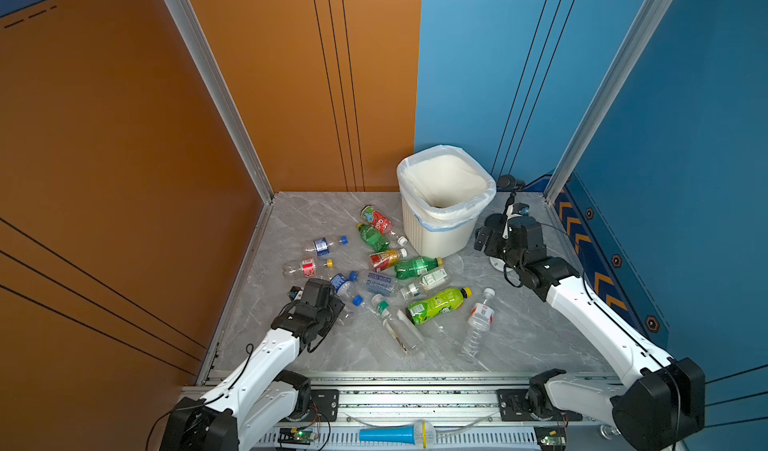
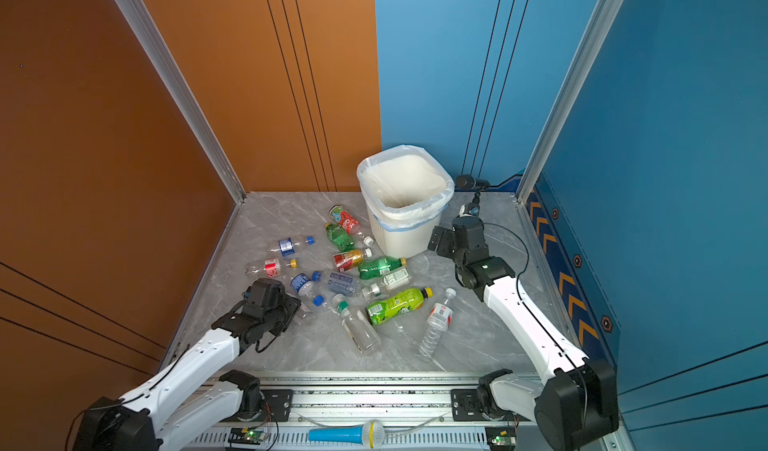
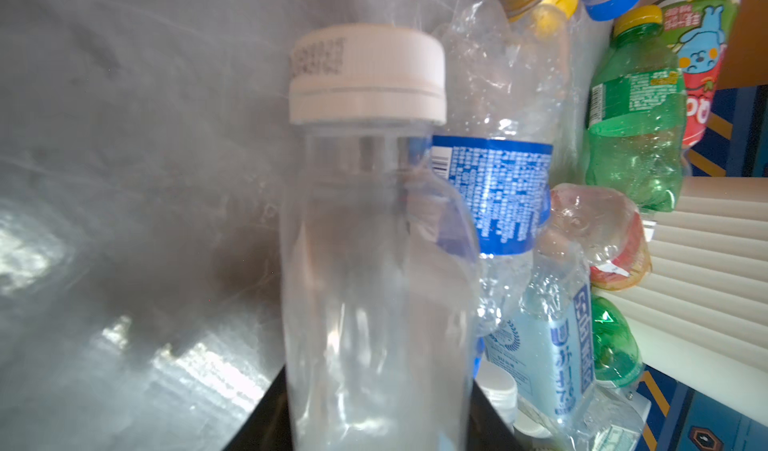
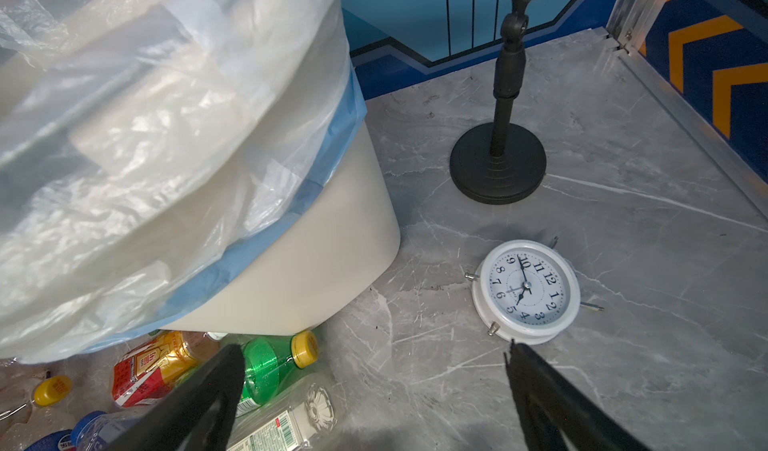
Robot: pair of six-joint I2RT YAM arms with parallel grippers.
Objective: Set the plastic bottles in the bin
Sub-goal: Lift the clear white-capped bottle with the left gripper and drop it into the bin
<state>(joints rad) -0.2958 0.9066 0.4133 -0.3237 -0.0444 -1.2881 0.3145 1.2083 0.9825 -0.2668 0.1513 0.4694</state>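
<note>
Several plastic bottles [image 1: 417, 267] lie scattered on the grey marble table in front of the bin [image 1: 432, 237], a white ribbed one with a translucent bag. My left gripper [image 1: 341, 308] is at the near left edge of the pile. In the left wrist view it [image 3: 378, 407] is closing on a clear bottle with a white cap [image 3: 365, 74]; more bottles and the bin's ribbed wall [image 3: 706, 262] lie beyond. My right gripper [image 1: 482, 239] hovers open beside the bin's right wall [image 4: 291, 282], with nothing between its fingers [image 4: 536, 382].
A white alarm clock [image 4: 525, 291] and a black round-based microphone stand [image 4: 498, 162] stand to the right of the bin. A blue microphone [image 1: 386, 433] lies on the front rail. Orange and blue walls close in the table on the left, back and right.
</note>
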